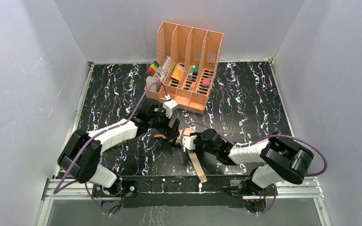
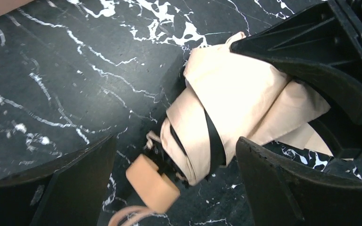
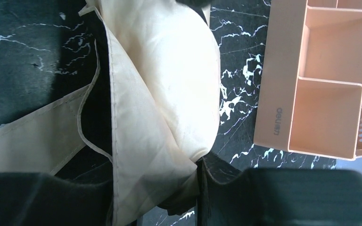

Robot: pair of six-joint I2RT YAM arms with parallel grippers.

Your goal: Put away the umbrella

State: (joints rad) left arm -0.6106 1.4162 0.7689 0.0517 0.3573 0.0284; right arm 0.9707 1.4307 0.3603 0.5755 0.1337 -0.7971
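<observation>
In the overhead view your left arm reaches from the lower left toward the centre of the frame. The left end effector (image 2: 176, 140) is released. In the left wrist view its two black fingers (image 2: 75, 181) stand wide apart at the lower left and lower right. Neither is clamped on anything, and the lower-right one sits just beside the fabric.

Between those fingers lies the umbrella (image 2: 235, 94), folded into a loose tan bundle with black showing in the creases. It rests on the black, white-veined counter (image 2: 52, 70) near the middle of the overhead frame. Its peach-tan handle (image 2: 152, 183) juts out, tilted, at the bottom centre of the left wrist view. In the overhead view a tan strip (image 1: 198, 167) runs from the bundle down to the counter's near edge; you cannot tell whether it is part of the canopy.

The right end effector (image 3: 155, 193) comes in from the lower right and is clenched on the umbrella's fabric. In the right wrist view the pale cloth passes down between its dark fingers at the bottom of the frame.

The peach file organizer (image 3: 283, 94) stands at the right of that view, apart from the umbrella. In the overhead view it sits at upper centre, with coloured markers (image 1: 154, 69) at its left end.
</observation>
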